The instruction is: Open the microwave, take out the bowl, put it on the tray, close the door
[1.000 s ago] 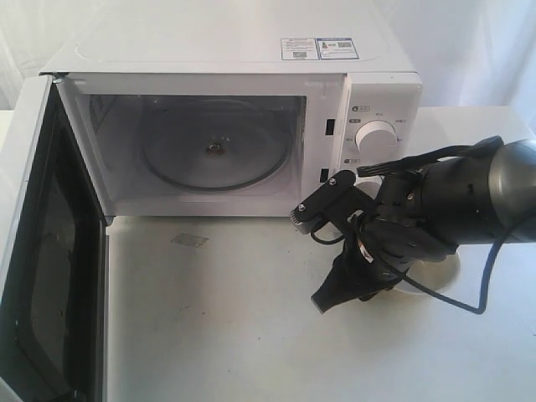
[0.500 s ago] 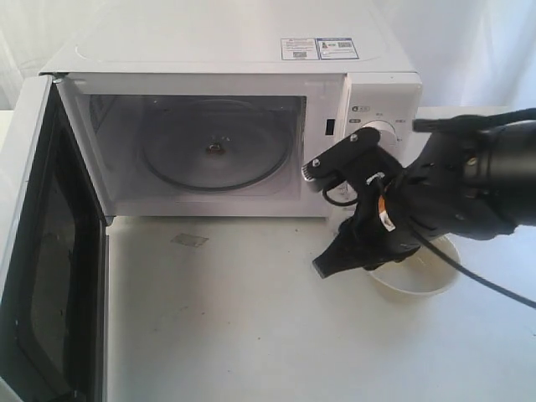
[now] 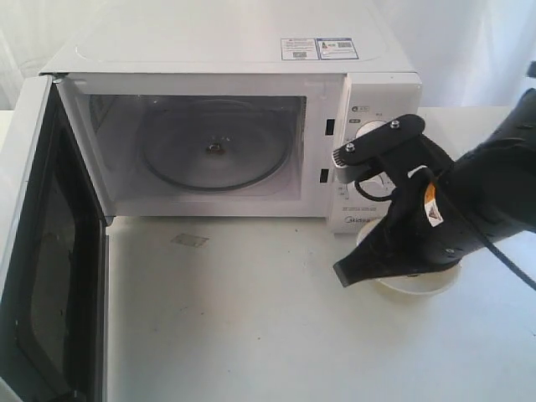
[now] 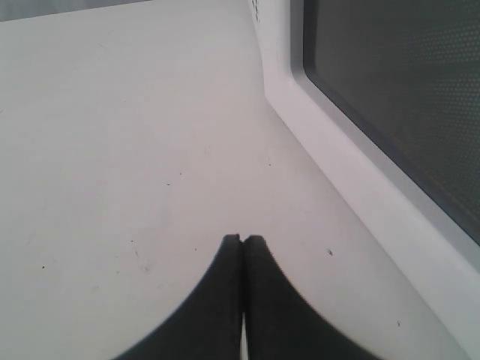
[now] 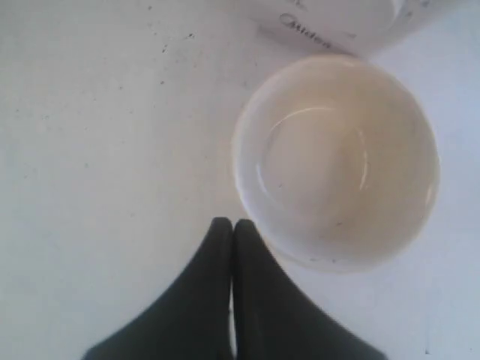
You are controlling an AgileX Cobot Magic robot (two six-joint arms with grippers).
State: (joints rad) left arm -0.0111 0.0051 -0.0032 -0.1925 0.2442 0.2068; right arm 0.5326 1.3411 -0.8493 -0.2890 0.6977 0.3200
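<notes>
The white microwave stands at the back with its door swung wide to the left and its cavity empty. The cream bowl rests on the table before the knob panel, partly hidden by my right arm. My right gripper hangs just left of the bowl, shut and empty. In the right wrist view the bowl lies beside the shut right gripper, apart from it. My left gripper is shut and empty over the table, near the door's dark window. The tray is out of view.
A glass turntable lies inside the cavity. The open door juts toward the front along the left side. A small pale mark is on the white table in front of the microwave.
My right gripper has shut its jaws and shifted up and to the right. The bowl stays on the table. The door and microwave are as before.
</notes>
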